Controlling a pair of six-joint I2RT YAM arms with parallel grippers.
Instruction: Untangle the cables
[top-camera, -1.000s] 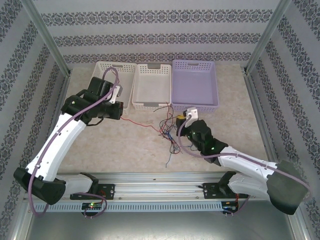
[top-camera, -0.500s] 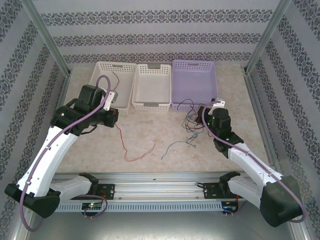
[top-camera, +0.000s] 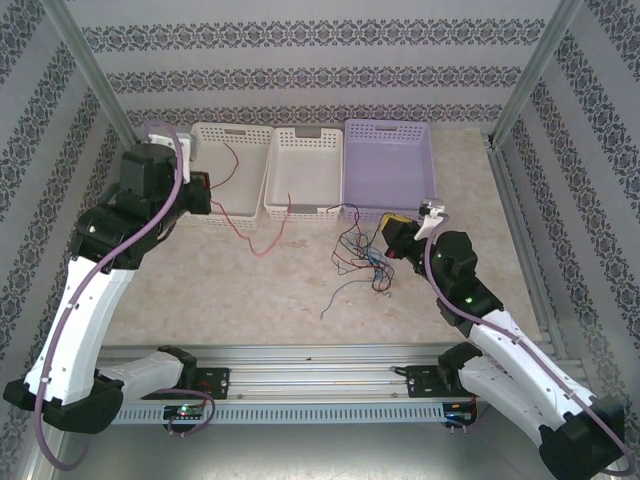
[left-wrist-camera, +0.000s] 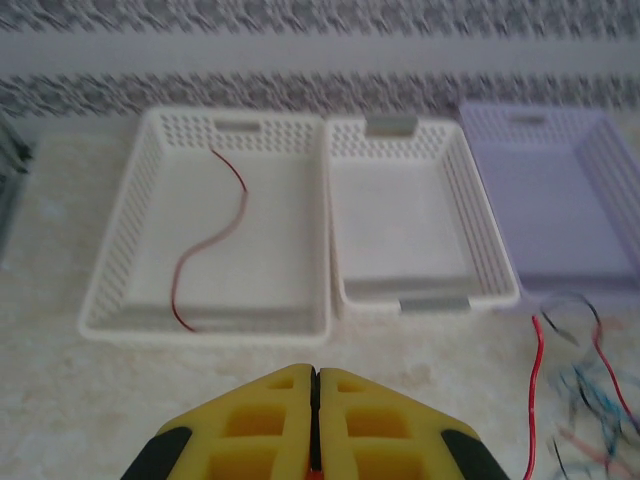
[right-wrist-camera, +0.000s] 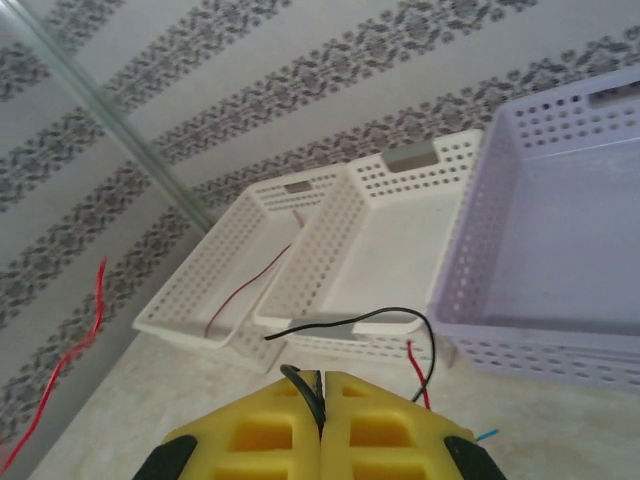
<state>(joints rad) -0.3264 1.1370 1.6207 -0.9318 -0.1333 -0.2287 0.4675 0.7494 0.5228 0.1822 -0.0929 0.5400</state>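
1. Ahead of your left gripper (left-wrist-camera: 315, 400), whose yellow pads (left-wrist-camera: 265, 425) are pressed flat together, the red cable (left-wrist-camera: 212, 245) lies in a loose curve inside the white basket (left-wrist-camera: 108, 290). A red strand also drops from beside the gripper to the table (top-camera: 250, 300), so it looks pinched there, though the slit between the pads is too dark to be sure.
2. Your right gripper (right-wrist-camera: 322, 400) is clamped on the black cable (right-wrist-camera: 370, 315), which springs out from between its pads and arches just ahead of the tips, toward the near wall of the lilac basket (right-wrist-camera: 470, 300).
3. Beside the right gripper, on its left, the knot (top-camera: 362, 255) of red, black and blue strands sits on the table, with the blue cable (top-camera: 335, 298) trailing off the near side.
4. Expect these wires to be featherlight, limp and slick. They offer no weight, but they spring, snag on each other and slip from a shallow pinch.
5. Take hold near a free end, deep in the pads, on a strand lying apart from the knot. Pull slowly, so crossings slide instead of tightening.
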